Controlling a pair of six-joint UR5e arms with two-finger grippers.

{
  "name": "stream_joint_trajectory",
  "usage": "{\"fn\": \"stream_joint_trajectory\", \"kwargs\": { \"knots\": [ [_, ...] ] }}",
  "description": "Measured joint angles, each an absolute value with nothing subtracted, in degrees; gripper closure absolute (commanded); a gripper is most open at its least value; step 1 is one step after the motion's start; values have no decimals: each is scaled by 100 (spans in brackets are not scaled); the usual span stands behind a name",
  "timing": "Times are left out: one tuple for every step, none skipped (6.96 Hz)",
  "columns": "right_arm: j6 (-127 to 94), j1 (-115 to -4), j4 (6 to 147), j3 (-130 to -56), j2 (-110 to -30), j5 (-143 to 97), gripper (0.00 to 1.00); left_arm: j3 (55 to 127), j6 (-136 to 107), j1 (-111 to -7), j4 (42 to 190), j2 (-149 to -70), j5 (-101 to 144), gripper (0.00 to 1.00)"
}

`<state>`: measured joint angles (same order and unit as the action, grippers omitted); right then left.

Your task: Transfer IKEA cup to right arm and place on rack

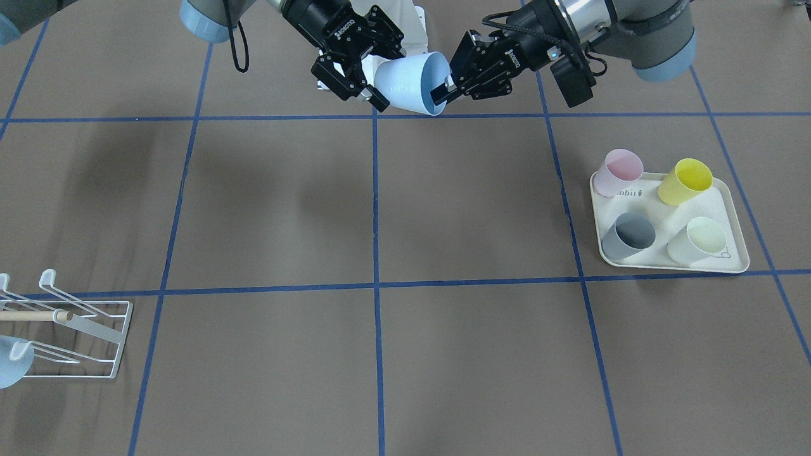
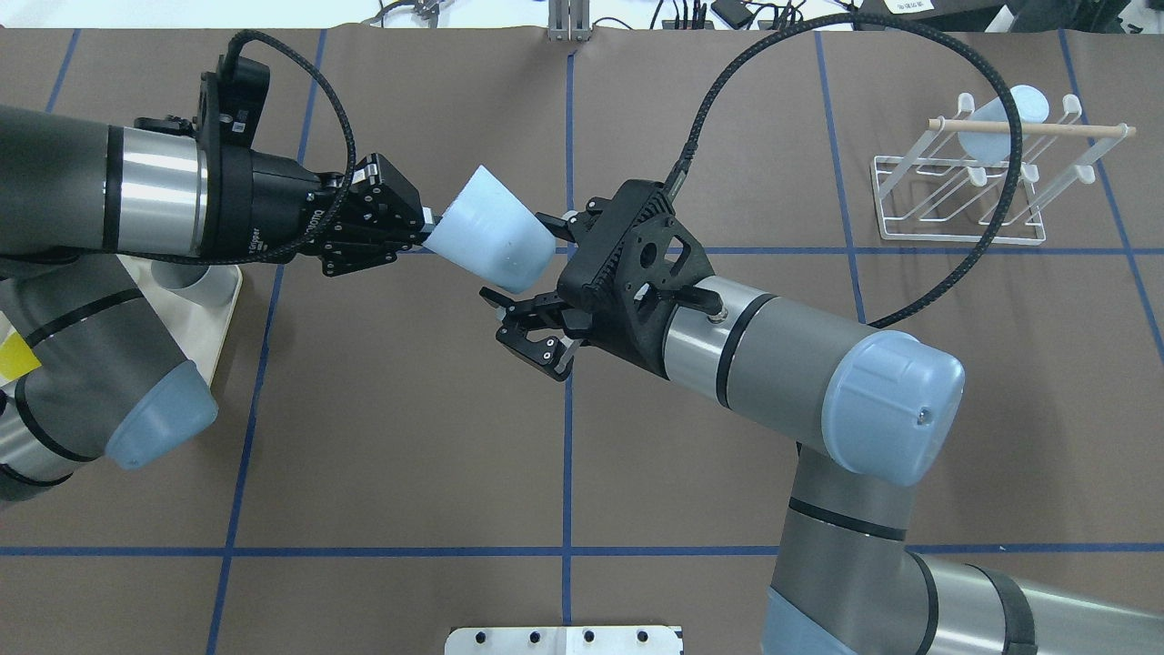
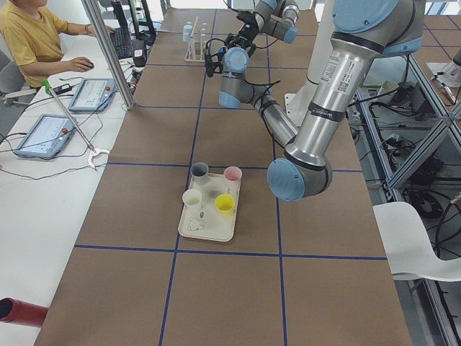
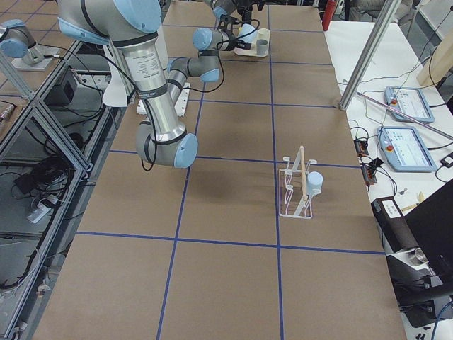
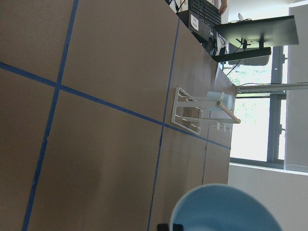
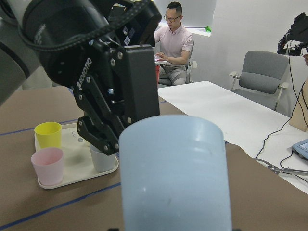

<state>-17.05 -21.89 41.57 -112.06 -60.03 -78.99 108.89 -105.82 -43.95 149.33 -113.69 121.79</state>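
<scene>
Midair, light blue cup [image 1: 405, 82], left fingers [image 1: 440, 95] clenched on its rim, right fingers [image 1: 379, 99] spread around its base

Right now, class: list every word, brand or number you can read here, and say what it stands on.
"ROBOTIQ": on the body of the left gripper.
"ROBOTIQ": on the body of the right gripper.
"abbit": on the cream tray, its start hidden behind the pink cup.
The white label on the left wrist camera: too small to read.
</scene>
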Motion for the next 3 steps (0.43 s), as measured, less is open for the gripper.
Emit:
{"fn": "stream_joint_trajectory", "kwargs": {
  "knots": [
    [-1705,-2189,4157,-11206,-6003,-7896,19,10890,-10579,-4395,14933,-11366,12176,100],
    [-1705,-2188,4157,-11206,-6003,-7894,29,10889,-10580,-4395,14933,-11365,12174,100],
    [-1705,-2186,4157,-11206,-6003,-7893,46,10890,-10580,-4392,14933,-11362,12173,100]
  ]
}}
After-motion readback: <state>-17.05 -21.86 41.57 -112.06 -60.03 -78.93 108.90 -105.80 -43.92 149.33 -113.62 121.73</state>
